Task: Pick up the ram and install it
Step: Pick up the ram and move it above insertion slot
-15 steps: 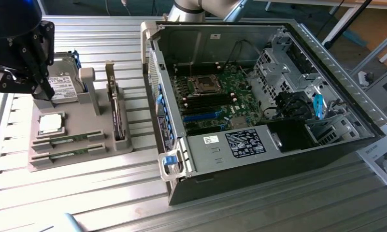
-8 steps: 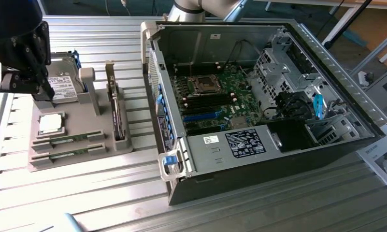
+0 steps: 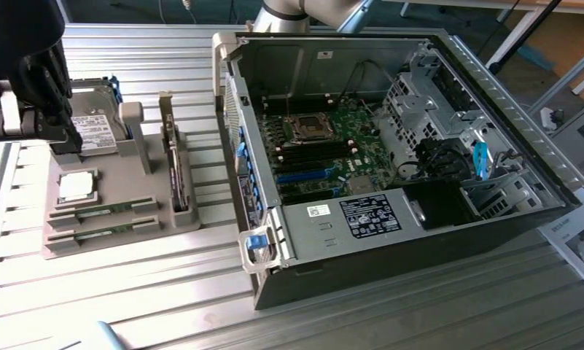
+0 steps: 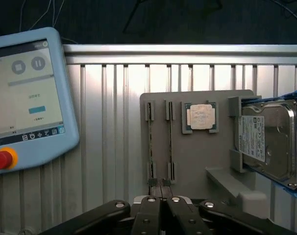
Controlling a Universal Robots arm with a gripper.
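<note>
While my fingers (image 4: 153, 182) hang clenched and empty, they could jab the ram (image 4: 169, 142) at the computer's (image 3: 316, 237) nine o'clock.

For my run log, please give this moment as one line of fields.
gripper: shut, empty, near holder tray | ram sticks: two, both in tray slots, untouched | computer case: side open

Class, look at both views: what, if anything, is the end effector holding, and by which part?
Nothing is held. The end effector is shut with nothing in it; both ram sticks sit in their slots on the grey tray.
</note>
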